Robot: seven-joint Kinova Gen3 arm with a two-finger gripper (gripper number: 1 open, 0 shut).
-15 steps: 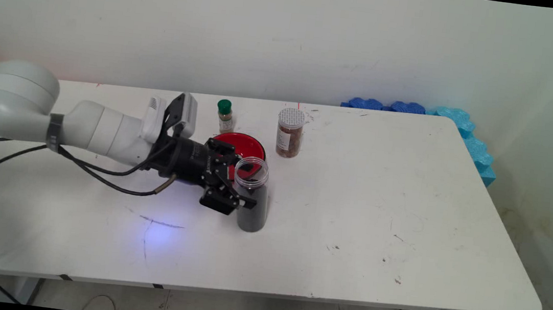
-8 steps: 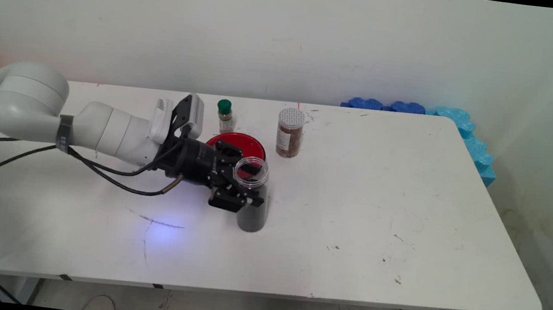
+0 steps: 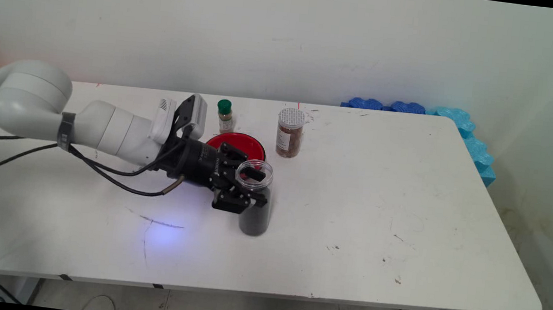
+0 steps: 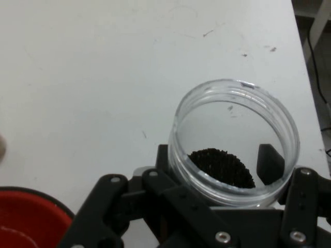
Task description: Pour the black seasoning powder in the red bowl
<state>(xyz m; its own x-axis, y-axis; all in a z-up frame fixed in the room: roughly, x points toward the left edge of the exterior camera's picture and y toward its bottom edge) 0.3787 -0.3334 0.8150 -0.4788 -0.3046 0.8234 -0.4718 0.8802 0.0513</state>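
claw (image 3: 251, 187) clamped on open clear jar (image 3: 254, 209) beside red bowl (image 3: 236, 144).

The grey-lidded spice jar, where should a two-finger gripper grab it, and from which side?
Probably the spice jar's round body, below the lid, approaching level. It stands upright; the red bowl and the open jar in the gripper crowd its picture-left, so come from the bare table on the picture's right.

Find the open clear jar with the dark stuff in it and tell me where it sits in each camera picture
Main view: the open jar stands centre-left on the table, between the gripper's fingers.
Hand view: the jar fills the lower right, rim towards the camera.
Shared landmark: the red bowl, just behind the jar in the main view, at the bottom left corner in the hand view.
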